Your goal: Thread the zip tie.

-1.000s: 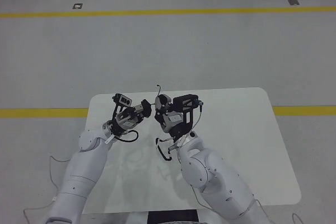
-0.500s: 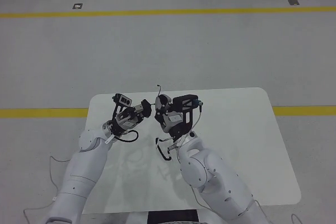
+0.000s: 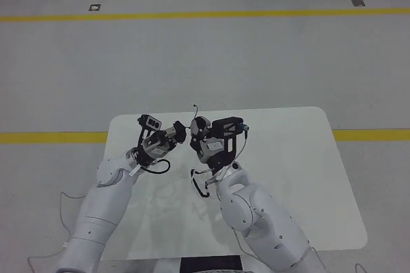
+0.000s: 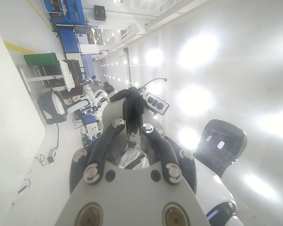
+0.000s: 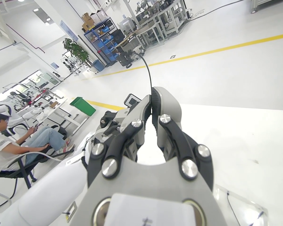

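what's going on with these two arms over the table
Both robot arms are held up over the white table, with their grippers almost tip to tip. The right gripper is shut on a thin black zip tie, whose free end curves up and away from its fingertips. The left gripper is shut too, close against the right one, but it is too blurred there to tell whether it grips the tie's other end. No closed loop is visible.

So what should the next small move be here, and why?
Probably the left gripper should ease its end of the zip tie round toward the free end. The right gripper is shut on the tie, whose free end curves up and away, not yet looped.
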Tool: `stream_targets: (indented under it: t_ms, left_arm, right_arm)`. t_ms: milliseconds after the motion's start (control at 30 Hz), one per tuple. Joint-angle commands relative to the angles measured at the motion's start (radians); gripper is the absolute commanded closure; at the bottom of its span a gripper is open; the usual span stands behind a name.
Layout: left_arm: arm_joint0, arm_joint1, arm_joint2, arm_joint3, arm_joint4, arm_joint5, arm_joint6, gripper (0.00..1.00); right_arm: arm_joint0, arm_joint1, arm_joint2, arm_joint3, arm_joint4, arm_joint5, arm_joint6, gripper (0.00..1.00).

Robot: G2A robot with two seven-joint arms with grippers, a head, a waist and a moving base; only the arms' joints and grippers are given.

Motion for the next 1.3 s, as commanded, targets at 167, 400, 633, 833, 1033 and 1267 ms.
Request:
stream_targets:
  t_ms: [167, 400, 633, 833, 1033, 1267]
  left_arm:
    - [0.004, 0.005, 0.002, -0.01, -0.005, -0.009, 0.006, 1.0]
    - [0.007, 0.009, 0.007, -0.019, -0.008, -0.009, 0.006, 1.0]
    - [0.009, 0.013, 0.014, -0.021, -0.006, -0.009, 0.002, 1.0]
    - [0.01, 0.016, 0.016, -0.023, -0.006, -0.009, 0.002, 1.0]
    - [0.017, 0.018, 0.01, -0.032, -0.008, -0.009, 0.008, 1.0]
    - [0.02, 0.019, 0.006, -0.039, -0.008, -0.009, 0.011, 1.0]
  right_arm:
    - [-0.012, -0.005, 0.005, -0.005, 0.008, 0.016, 0.004, 1.0]
    - [-0.023, -0.013, 0.01, -0.009, 0.052, 0.045, 0.004, 1.0]
    - [-0.031, -0.022, 0.017, -0.013, 0.073, 0.045, -0.021, 1.0]
    - [-0.033, -0.026, 0.013, -0.015, 0.05, 0.045, -0.018, 1.0]
    - [-0.038, -0.029, 0.007, -0.019, 0.023, 0.045, -0.004, 1.0]
    - [-0.047, -0.034, 0.01, -0.023, 0.021, 0.045, 0.004, 1.0]
